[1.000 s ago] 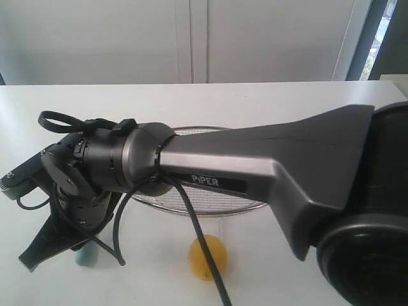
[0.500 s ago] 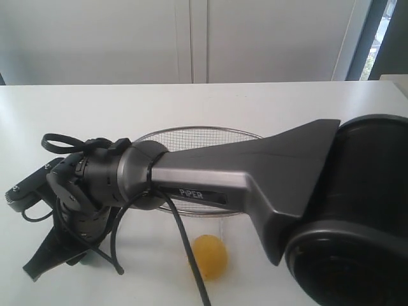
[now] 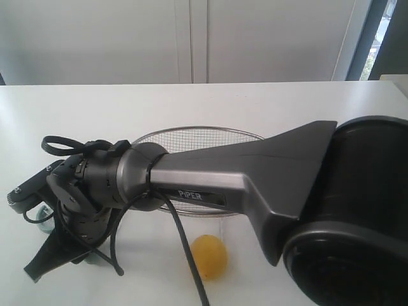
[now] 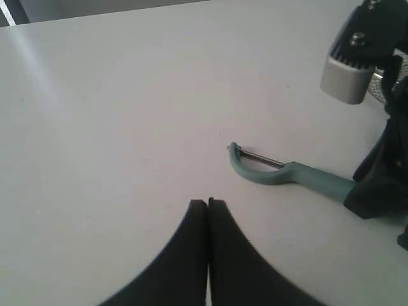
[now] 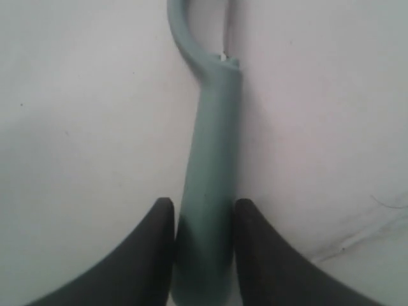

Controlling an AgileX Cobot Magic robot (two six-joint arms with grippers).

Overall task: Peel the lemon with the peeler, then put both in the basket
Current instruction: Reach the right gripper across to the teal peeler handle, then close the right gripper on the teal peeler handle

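The teal peeler point(image 4: 299, 173) lies flat on the white table, its forked head pointing away from my right gripper point(image 4: 376, 191). In the right wrist view its handle point(image 5: 210, 191) sits between the two black fingers of the right gripper point(image 5: 203, 207), which press on both sides. In the exterior view that gripper point(image 3: 57, 252) is low at the front left, reaching across. The yellow lemon point(image 3: 209, 256) rests on the table in front of the wire basket point(image 3: 191, 129), partly behind the arm's cable. My left gripper point(image 4: 208, 203) hovers shut and holds nothing, a short way from the peeler's head.
The right arm's grey link point(image 3: 255, 172) spans the exterior view and hides much of the basket and the table's middle. A black cable point(image 3: 185, 248) hangs down beside the lemon. White wall panels stand behind the table.
The right arm has dropped lower toward the table at the front left, bringing its gripper down round the peeler. The lemon has stayed put.
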